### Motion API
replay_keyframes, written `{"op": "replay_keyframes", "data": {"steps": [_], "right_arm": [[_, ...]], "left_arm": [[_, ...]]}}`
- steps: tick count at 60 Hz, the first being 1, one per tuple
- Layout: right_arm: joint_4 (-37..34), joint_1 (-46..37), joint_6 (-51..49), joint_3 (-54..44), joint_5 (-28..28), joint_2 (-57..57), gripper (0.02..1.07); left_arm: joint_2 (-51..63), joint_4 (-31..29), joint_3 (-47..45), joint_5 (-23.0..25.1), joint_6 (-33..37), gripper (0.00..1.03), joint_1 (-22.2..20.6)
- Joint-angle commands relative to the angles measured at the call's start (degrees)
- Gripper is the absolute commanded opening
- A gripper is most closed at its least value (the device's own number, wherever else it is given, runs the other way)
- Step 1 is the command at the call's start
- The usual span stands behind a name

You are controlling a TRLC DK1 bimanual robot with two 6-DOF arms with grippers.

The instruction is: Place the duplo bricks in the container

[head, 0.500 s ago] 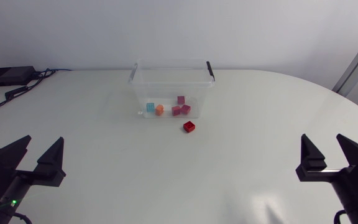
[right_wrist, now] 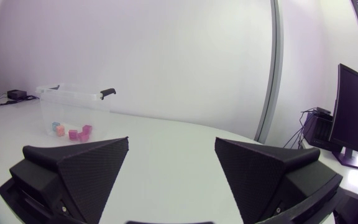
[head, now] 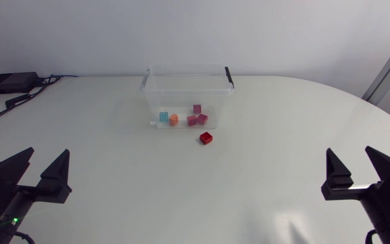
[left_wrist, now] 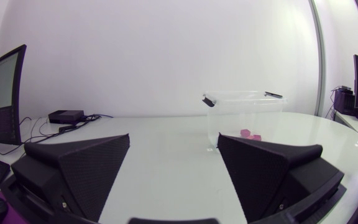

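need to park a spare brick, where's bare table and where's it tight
Bare: the table between left gripper and right gripper, up to the red brick; also right of the container. Crowded: the container floor, with five bricks.

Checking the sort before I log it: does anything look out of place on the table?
Yes: one small red duplo brick lies on the white table just in front of the clear plastic container, outside it, while the blue brick, orange brick and pink bricks sit inside. Nothing looks spilled or damaged.
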Motion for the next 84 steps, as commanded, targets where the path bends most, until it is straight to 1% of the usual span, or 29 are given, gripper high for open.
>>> {"op": "replay_keyframes", "data": {"steps": [1, 11, 17, 25, 33, 40, 55, 62, 70, 75, 84], "right_arm": [[-0.6, 0.4, -2.2, -0.9, -0.5, -0.4, 1.03], [-1.2, 2.1, -3.4, -0.2, -0.5, 1.3, 1.03], [-4.4, 3.5, -3.4, 3.1, -2.1, 3.5, 1.03], [-5.3, 5.0, -3.9, 5.9, -2.1, 5.7, 1.03], [-5.6, 5.4, -3.8, 11.4, -2.3, 14.7, 1.03], [-8.1, 6.7, -3.6, 17.0, -2.7, 20.9, 1.03], [-20.6, 12.4, 0.0, 32.7, -2.7, 41.0, 1.03], [-25.9, 14.4, 1.2, 39.0, -2.7, 48.7, 1.03], [-28.7, 18.0, 2.6, 42.9, -2.7, 54.0, 1.03], [-29.0, 20.7, 3.0, 44.3, -2.6, 56.5, 1.03], [-30.1, 25.4, 6.6, 46.8, -1.9, 65.1, 1.03]], "left_arm": [[-0.7, 0.5, -1.0, -0.1, 0.8, 0.99, -0.3], [-0.7, 0.5, -1.0, -0.1, 0.8, 0.99, -0.3], [-0.7, 0.5, -1.0, -0.1, 0.8, 0.99, -0.3], [-0.7, 0.5, -1.0, -0.1, 0.8, 0.99, -0.3], [-0.7, 0.5, -1.0, -0.1, 0.8, 0.99, -0.3], [-0.7, 0.5, -1.0, -0.1, 0.8, 0.99, -0.3], [-0.7, 0.5, -1.0, -0.1, 0.8, 0.99, -0.3], [-0.7, 0.5, -1.0, -0.1, 0.8, 0.99, -0.3], [-0.7, 0.5, -1.0, -0.1, 0.8, 0.99, -0.3], [-0.7, 0.5, -1.0, -0.1, 0.8, 0.99, -0.3], [-0.7, 0.5, -1.0, -0.1, 0.8, 0.99, -0.3]]}}
